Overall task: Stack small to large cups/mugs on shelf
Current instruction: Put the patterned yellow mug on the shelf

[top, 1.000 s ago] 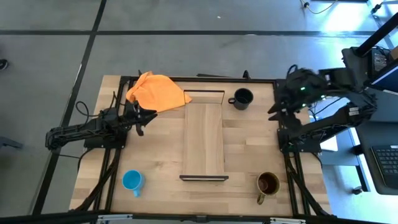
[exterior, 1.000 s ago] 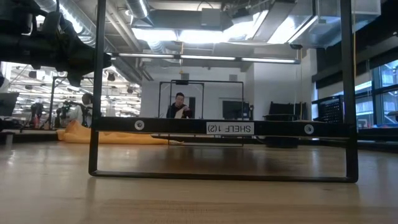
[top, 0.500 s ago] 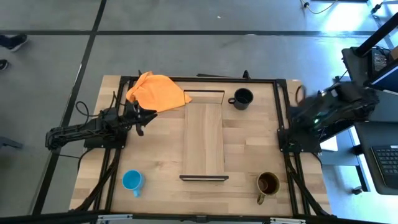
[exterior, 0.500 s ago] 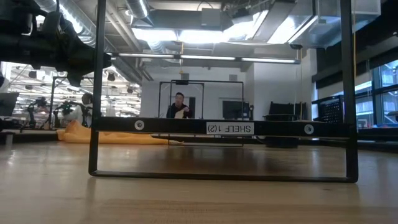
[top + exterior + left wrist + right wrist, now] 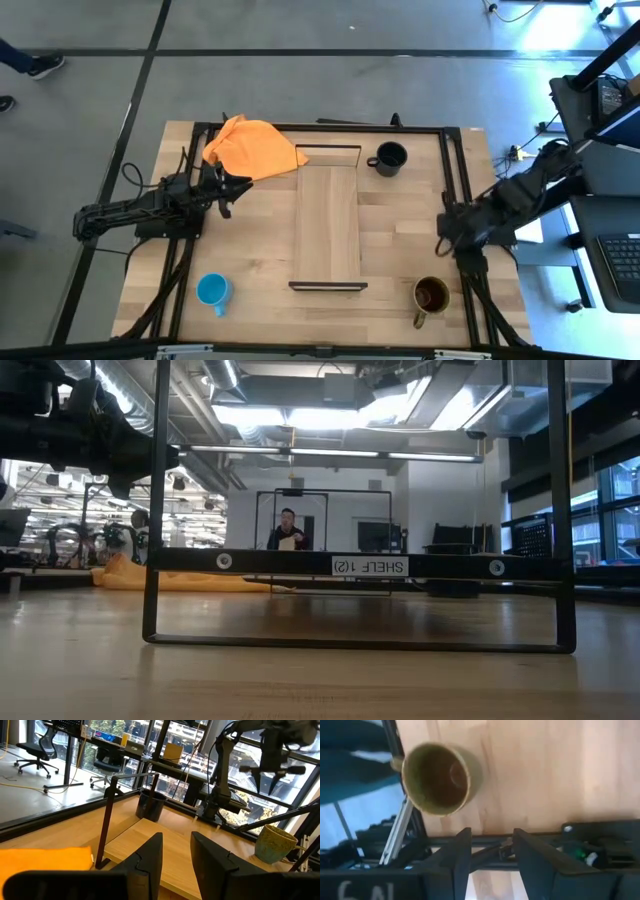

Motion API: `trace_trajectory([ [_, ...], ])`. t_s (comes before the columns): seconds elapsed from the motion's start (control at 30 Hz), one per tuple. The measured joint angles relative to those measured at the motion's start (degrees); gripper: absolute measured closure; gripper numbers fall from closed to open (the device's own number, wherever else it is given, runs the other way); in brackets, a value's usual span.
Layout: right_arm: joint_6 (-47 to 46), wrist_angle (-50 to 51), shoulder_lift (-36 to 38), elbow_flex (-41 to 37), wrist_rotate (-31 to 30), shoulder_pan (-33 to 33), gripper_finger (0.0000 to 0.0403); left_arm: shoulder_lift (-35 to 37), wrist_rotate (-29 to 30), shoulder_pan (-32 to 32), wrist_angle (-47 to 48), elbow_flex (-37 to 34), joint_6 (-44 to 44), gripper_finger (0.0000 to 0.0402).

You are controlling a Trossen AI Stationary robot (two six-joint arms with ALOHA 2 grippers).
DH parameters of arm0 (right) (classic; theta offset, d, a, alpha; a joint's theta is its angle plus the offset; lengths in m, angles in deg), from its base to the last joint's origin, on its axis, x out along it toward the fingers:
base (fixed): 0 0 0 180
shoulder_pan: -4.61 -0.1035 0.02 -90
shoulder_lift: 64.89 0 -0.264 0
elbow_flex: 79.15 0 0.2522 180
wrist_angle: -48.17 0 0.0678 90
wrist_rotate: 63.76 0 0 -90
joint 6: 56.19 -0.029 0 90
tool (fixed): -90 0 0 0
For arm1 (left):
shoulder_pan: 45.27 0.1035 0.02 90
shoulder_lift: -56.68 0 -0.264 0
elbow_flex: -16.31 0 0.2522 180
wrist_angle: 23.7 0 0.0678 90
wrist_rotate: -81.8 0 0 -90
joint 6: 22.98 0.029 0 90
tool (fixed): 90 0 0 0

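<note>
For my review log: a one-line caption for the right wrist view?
Open right gripper above the table edge, brown-olive mug upright ahead.

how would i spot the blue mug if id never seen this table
Start at the light-wood shelf in the middle of the table, then go to the table corner near its closer end on the left arm's side. The blue mug stands alone there, the only bright blue one, smaller than the brown-olive mug.

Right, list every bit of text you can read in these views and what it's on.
"SHELF 1(2)", upside down in the low view, on a white label on the shelf rail.
"6A" or similar, pale marks on a dark part in the right wrist view; only partly in view, unsure.
Nothing else readable.
</note>
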State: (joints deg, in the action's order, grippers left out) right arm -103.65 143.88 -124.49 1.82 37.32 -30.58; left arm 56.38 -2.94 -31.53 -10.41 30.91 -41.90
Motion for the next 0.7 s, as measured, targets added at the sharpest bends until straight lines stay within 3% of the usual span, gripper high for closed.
trace_trajectory([
  [0.17, -4.4, -6.0, -1.5, -2.8, 1.7, -5.9, 0.0256, 0.0, 0.0, 0.0, 0.0, 0.0, 0.0, 0.0308],
  [0.33, -9.8, -11.6, -3.0, -3.0, -4.6, -9.6, 0.0256, 0.0, 0.0, 0.0, 0.0, 0.0, 0.0, 0.0308],
  [0.47, -11.6, -12.0, -5.8, -3.0, -9.2, -10.4, 0.0256, 0.0, 0.0, 0.0, 0.0, 0.0, 0.0, 0.0308],
  [0.7, -12.0, -12.9, -11.8, -3.0, -9.9, -10.4, 0.0256, 0.0, 0.0, 0.0, 0.0, 0.0, 0.0, 0.0308],
])
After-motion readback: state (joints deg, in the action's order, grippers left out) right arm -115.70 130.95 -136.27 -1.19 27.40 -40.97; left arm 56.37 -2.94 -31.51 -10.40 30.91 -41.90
